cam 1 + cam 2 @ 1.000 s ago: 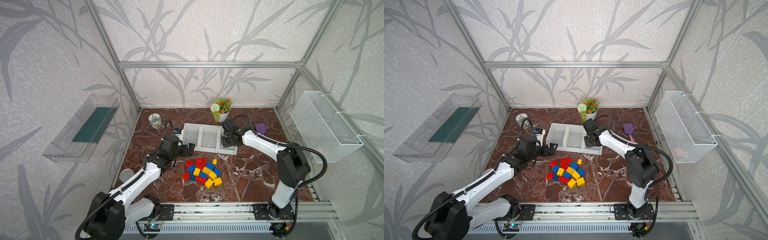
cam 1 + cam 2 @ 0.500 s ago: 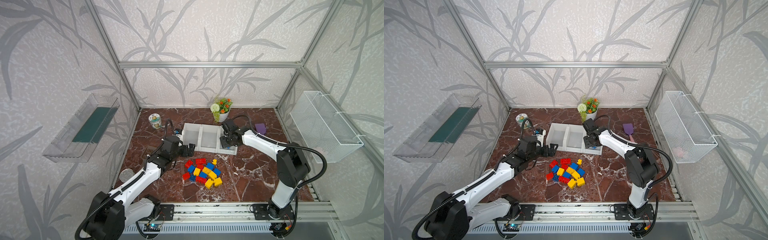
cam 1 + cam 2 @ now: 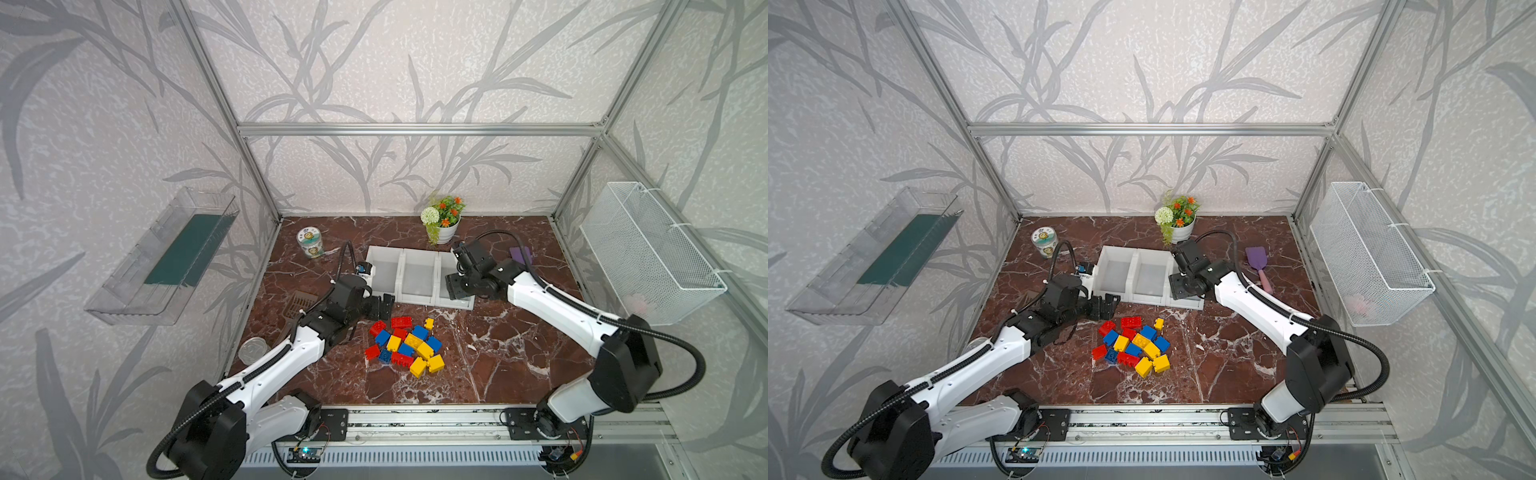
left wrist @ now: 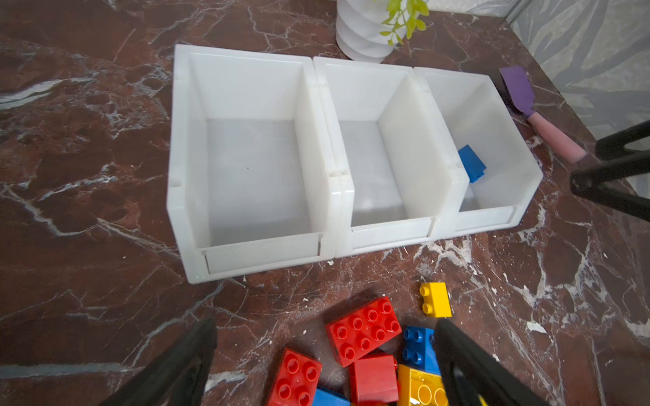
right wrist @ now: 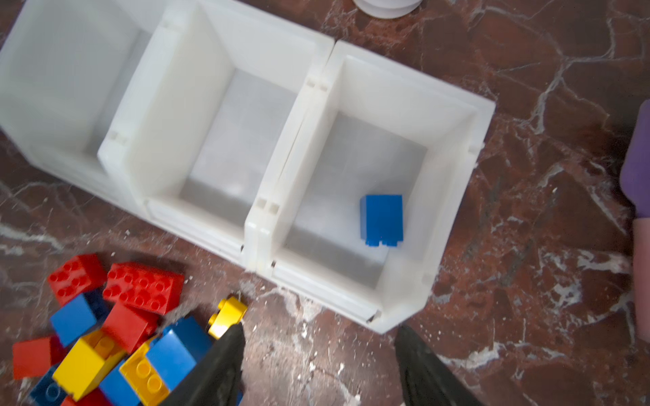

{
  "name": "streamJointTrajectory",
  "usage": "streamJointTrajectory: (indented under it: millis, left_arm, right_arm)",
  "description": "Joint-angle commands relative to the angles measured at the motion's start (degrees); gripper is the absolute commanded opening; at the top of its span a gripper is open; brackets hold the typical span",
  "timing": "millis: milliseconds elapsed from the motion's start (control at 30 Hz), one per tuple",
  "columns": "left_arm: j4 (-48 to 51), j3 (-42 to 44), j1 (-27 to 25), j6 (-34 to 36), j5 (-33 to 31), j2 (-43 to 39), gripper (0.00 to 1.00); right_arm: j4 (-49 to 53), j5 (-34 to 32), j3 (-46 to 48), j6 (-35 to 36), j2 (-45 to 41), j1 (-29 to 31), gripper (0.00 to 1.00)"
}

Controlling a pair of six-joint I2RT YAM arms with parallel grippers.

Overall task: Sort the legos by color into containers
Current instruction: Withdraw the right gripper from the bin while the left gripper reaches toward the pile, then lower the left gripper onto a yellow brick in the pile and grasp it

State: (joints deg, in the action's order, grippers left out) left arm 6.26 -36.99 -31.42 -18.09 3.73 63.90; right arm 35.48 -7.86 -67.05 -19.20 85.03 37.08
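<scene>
White arms (image 3: pixel 286 357), black joints (image 3: pixel 627 365), ribbed black cables (image 3: pixel 701 366); left gripper (image 4: pixel 325 326) and right gripper (image 5: pixel 320 332) black, possibly plastic.

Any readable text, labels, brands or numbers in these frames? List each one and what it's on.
No text reads clearly in any view.
The round jar at the back of the table has a printed label with a picture; its lettering is too small to read.
No legible marks show on the legos, the containers or the purple spatula.
</scene>
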Motion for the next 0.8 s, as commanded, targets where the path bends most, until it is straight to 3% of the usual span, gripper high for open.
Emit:
streamJointTrajectory:
  millis: [0, 333, 533, 767]
  left_arm:
    - [2.4, -0.3, -4.4, 1.9, -1.2, 0.6, 0.95]
    - [8.0, -4.1, -22.9, 5.1, -2.7, 9.1, 0.91]
    - [8.8, -6.1, -25.5, 5.4, -1.7, 13.5, 0.82]
    - [9.8, -10.6, -26.4, 6.2, 1.4, 20.9, 0.7]
  right_arm:
    - [3.8, -1.7, 6.2, -4.3, -5.0, 1.9, 0.69]
    - [7.1, -5.3, 23.5, -14.8, -27.1, 2.4, 0.7]
    - [8.4, -5.0, 28.1, -16.9, -34.3, 2.4, 0.7]
    - [8.3, -4.5, 29.5, -19.8, -35.3, 2.4, 0.7]
